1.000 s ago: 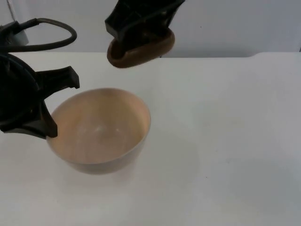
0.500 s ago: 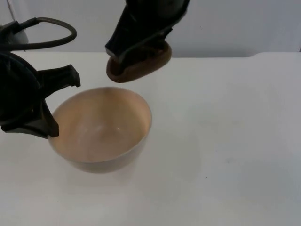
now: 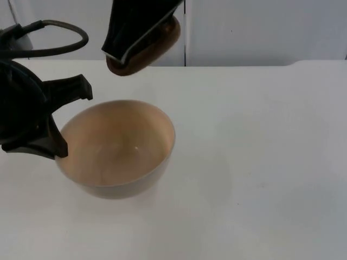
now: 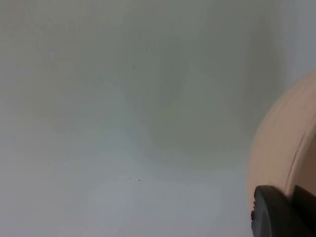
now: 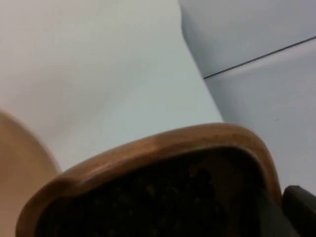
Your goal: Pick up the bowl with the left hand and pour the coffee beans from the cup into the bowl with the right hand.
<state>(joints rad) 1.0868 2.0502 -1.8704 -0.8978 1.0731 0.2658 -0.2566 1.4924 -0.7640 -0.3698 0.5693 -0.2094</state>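
The white table (image 3: 260,162) is bounded at the far side by a grey wall (image 3: 260,27). A pale tan bowl (image 3: 116,149) is seen on the left part of the table; whether its base rests on the surface or is just raised cannot be told. Its left rim is clamped between the fingers of the left gripper (image 3: 57,122), one finger lying over the rim and the other against the outer wall; in the left wrist view the bowl's side (image 4: 284,148) is seen beside a black fingertip. Above and behind the bowl, well apart from it, a brown wooden cup (image 3: 146,46) is held tilted by the closed right gripper (image 3: 135,27). In the right wrist view the cup (image 5: 163,148) is seen loaded with dark coffee beans (image 5: 148,202).
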